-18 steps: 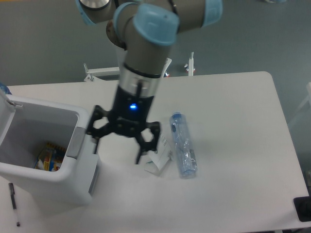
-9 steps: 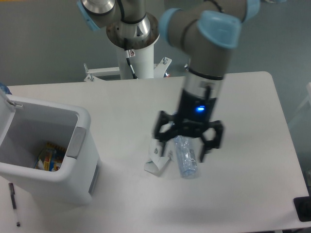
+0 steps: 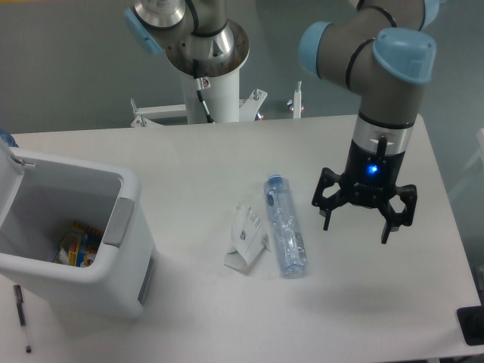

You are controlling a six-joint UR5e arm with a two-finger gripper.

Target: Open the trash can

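The trash can (image 3: 72,261) stands at the left edge of the surface (image 3: 189,159), toward the near left corner. It is a large white boxy plastic bin with rounded corners and smooth matte walls, and it is open: its lid (image 3: 9,170) is swung up at the far left side, only partly in view. A flat grey rectangular push tab (image 3: 116,223) sits on the rim facing the middle of the surface. Inside, at the bottom, lies colourful printed packaging (image 3: 74,246).

The gripper (image 3: 364,219) hangs above the right part of the surface, near the right edge, well apart from the trash can. Its two black fingers are spread apart and hold nothing; a small blue light glows on the gripper body just above them. The arm above it is grey metal with pale blue rounded joint caps.

Near the middle of the surface lies a clear plastic bottle (image 3: 285,235) on its side, long and cylindrical, its blue-capped end pointing to the far edge. Just beside it on the left is a crumpled white paper carton (image 3: 246,237), folded flat, with small dark print on it. A thin black pen (image 3: 22,318) lies at the near left corner, just beside the trash can's base.
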